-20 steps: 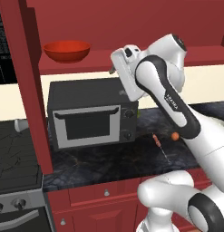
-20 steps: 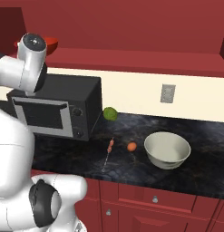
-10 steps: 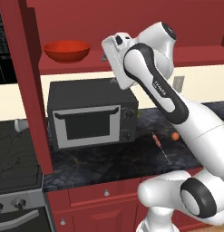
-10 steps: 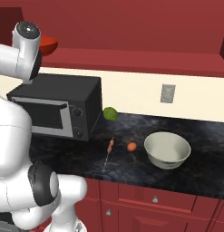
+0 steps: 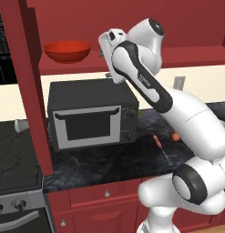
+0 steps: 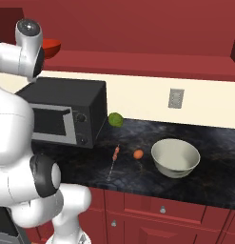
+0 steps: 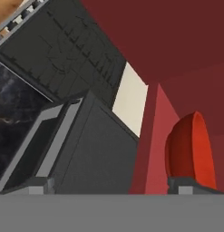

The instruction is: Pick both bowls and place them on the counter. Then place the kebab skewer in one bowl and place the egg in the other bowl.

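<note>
One bowl is already down: the cream-grey bowl [image 6: 175, 157] sits on the counter [image 6: 219, 183], while the red bowl [image 5: 67, 51] waits on the shelf above the microwave [image 5: 91, 113]. Over the last second the arm has swung its gripper [image 5: 106, 50] up and leftward toward that shelf, empty, jaws spread wide, so the second pick looks close. Skewer [image 6: 113, 159] and egg [image 6: 138, 154] lie near the pale bowl. The fingertips themselves are hard to make out, and the arm hides part of the red bowl from the right.
</note>
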### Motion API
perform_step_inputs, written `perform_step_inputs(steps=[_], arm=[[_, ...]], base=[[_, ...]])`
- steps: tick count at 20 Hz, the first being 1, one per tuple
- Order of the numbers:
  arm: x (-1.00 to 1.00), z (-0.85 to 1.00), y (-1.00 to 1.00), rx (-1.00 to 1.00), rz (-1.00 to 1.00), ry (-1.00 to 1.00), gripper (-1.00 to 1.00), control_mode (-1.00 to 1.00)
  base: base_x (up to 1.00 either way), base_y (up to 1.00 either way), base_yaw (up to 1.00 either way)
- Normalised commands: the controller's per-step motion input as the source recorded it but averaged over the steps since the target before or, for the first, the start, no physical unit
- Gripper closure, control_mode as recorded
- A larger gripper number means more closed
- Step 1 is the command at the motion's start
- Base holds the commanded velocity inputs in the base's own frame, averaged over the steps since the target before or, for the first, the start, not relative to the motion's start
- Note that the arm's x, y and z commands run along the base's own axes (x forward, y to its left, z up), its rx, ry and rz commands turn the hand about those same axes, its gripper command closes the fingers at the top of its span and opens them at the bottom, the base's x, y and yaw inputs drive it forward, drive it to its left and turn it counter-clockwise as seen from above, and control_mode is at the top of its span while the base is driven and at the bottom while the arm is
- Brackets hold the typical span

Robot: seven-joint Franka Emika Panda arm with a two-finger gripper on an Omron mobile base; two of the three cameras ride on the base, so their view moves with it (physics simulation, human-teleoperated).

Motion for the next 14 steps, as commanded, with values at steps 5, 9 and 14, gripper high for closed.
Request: perform_step_inputs(steps=[5, 9, 14], arm=[[0.43, 0.08, 0.13, 0.0, -0.07, 0.0, -1.0, -1.0], [0.49, 0.13, 0.18, 0.01, 0.0, 0.0, -1.0, -1.0], [0.53, 0.04, 0.13, 0.02, 0.0, 0.0, -1.0, -1.0]], base=[[0.0, 0.0, 0.0], [0.0, 0.0, 0.0], [0.0, 0.0, 0.0]])
